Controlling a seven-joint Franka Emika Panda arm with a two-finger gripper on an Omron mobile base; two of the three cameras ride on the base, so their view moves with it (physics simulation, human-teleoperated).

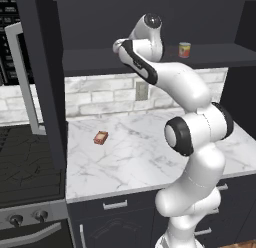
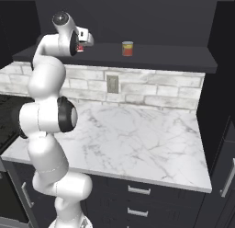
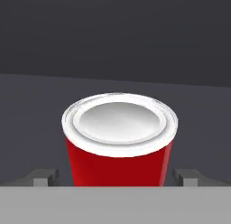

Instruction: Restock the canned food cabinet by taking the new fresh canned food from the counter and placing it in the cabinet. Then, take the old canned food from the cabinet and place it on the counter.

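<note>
The old canned food (image 3: 119, 142), a red can with a whitish rimmed top, stands upright on the cabinet's dark shelf (image 2: 174, 54). My gripper (image 3: 116, 177) is open, one finger on each side of the can's lower body. In the right base view the gripper (image 2: 85, 40) reaches into the cabinet at the shelf's left end, and a bit of the red can (image 2: 81, 48) shows below it. The new fresh canned food (image 2: 127, 48), orange-red with a greenish top band, stands upright further right on the same shelf (image 1: 215, 54), also seen as the can (image 1: 184, 50) behind my arm.
A flat brown packet (image 1: 100, 137) lies on the white marble counter (image 1: 145, 157), left of the arm. A wall outlet (image 2: 112, 83) sits in the brick backsplash. A stove (image 1: 27, 162) adjoins the counter's left end, with a dark tall panel (image 1: 47, 82) above.
</note>
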